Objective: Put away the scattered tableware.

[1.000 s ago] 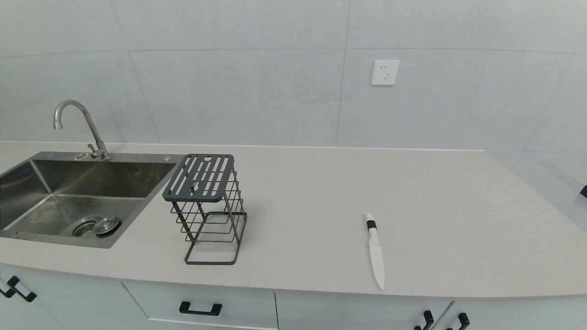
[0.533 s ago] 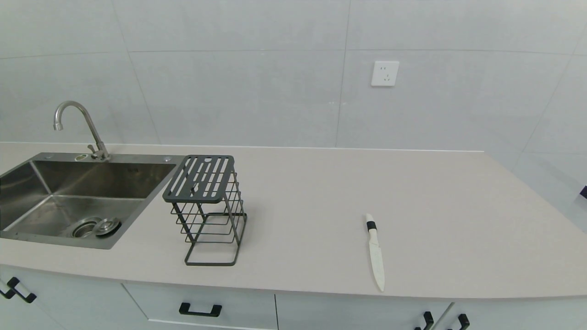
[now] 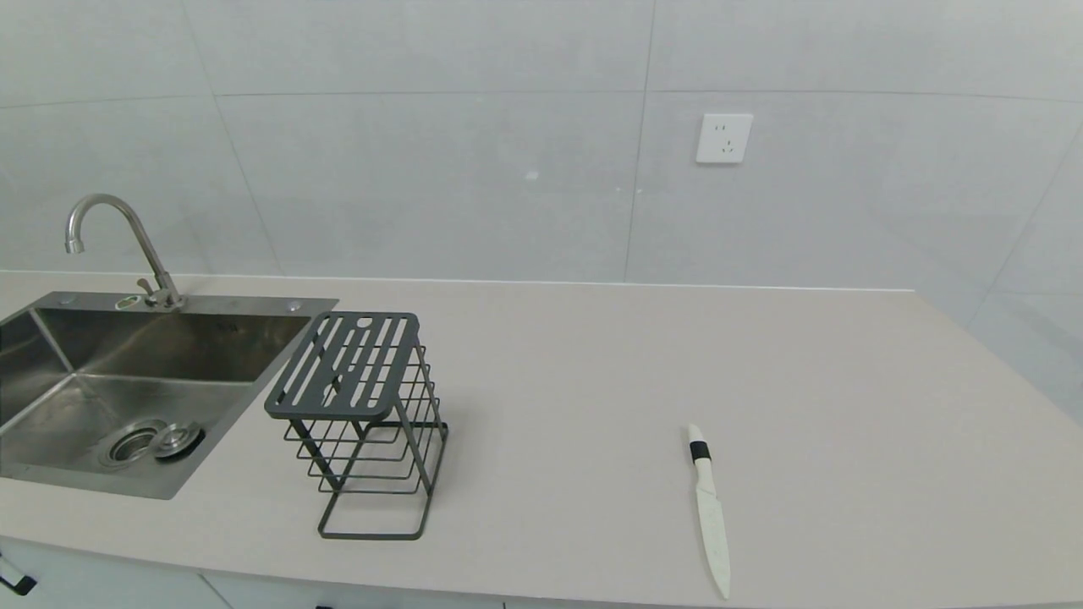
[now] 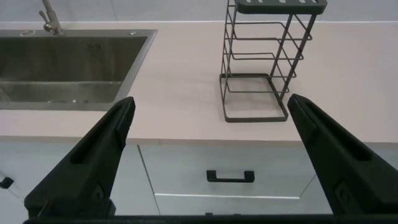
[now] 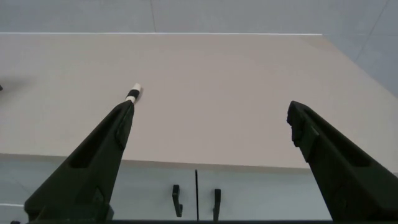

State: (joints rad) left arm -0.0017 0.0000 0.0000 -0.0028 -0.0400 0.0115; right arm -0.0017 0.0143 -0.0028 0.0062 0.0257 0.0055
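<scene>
Left gripper (image 4: pixel 211 102) and right gripper (image 5: pixel 211 107) gape wide, empty; knife (image 3: pixel 709 509) lies right of rack (image 3: pixel 343 365).

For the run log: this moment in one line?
knife flat on counter; rack upright, empty; left fingers open; right fingers open

The left end effector (image 4: pixel 211 102) is held low before the front edge of the counter (image 4: pixel 186 93), aimed toward it, its two dark fingers (image 4: pixel 93 155) spread wide apart, and the right end effector (image 5: pixel 211 107) sits likewise farther along, its fingers equally wide.
</scene>
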